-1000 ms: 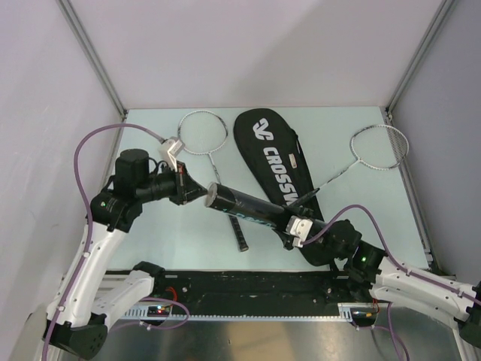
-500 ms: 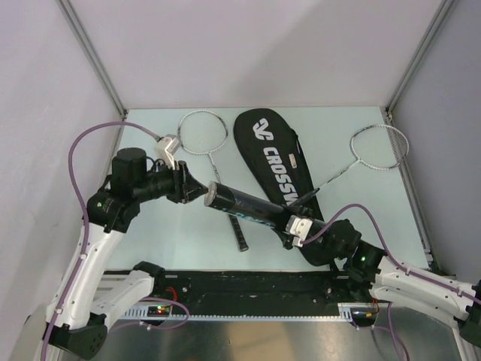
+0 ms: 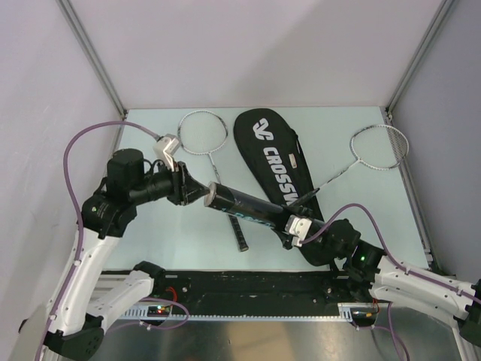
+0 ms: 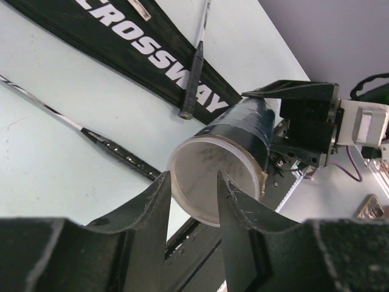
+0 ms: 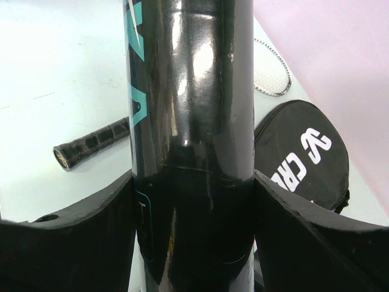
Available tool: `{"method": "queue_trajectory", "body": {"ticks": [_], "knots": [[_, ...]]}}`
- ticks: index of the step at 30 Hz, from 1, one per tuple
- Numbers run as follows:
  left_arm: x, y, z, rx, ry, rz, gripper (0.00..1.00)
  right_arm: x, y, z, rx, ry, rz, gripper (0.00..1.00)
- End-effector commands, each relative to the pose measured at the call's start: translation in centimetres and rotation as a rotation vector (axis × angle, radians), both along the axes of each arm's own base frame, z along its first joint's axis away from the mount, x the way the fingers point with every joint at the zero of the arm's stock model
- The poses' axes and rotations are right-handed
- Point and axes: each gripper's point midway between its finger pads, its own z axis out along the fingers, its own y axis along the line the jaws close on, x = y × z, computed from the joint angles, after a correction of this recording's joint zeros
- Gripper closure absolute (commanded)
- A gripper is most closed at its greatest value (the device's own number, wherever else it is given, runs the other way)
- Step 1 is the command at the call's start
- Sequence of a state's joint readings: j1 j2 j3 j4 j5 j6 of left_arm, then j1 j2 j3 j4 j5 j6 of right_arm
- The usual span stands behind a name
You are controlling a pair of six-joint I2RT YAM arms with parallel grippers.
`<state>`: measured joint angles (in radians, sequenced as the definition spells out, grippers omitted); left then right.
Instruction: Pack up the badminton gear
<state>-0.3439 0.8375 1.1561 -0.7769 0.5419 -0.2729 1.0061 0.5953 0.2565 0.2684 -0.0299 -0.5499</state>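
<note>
Left hand [image 3: 195, 193] has let its jaws part, and its arm has shifted slightly toward the desk's [image 3: 150, 233] left edge.

From above, the tube [image 3: 244, 204] is held over the desk's near middle. Its long axis runs from the right hand [image 3: 289, 226] up-left to the left hand, with its end just off those fingertips.

Left wrist view: the released fingers [image 4: 152, 207] frame the tube's pale round end straight ahead, with nothing between them.

Right wrist view: the right hand is clamped on the tube's other end, touching both sides.

I judge that any move along that axis falls to the left arm.
</note>
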Motion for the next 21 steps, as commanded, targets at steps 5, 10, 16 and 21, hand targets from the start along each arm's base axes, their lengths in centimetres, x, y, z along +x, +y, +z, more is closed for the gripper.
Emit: {"method": "queue_trajectory", "body": {"ticks": [5, 10, 16, 21], "knots": [[-1.1, -1.7, 0.0, -0.021, 0.038, -0.080, 0.63, 0.4, 1.1, 7.3, 0.165, -0.104, 0.009, 0.95], [-1.0, -2.1, -1.1, -0.007, 0.067, -0.085, 0.65, 0.6, 1.8, 8.1, 0.179, -0.107, 0.018, 0.95], [-0.6, -1.8, -1.2, -0.004, 0.066, -0.043, 0.65, 0.7, 2.4, 8.4, 0.200, -0.088, 0.030, 0.95], [0.3, -0.6, 1.2, -0.014, -0.004, 0.056, 0.61, 0.5, 2.3, 8.0, 0.194, -0.070, 0.032, 0.95]]}}
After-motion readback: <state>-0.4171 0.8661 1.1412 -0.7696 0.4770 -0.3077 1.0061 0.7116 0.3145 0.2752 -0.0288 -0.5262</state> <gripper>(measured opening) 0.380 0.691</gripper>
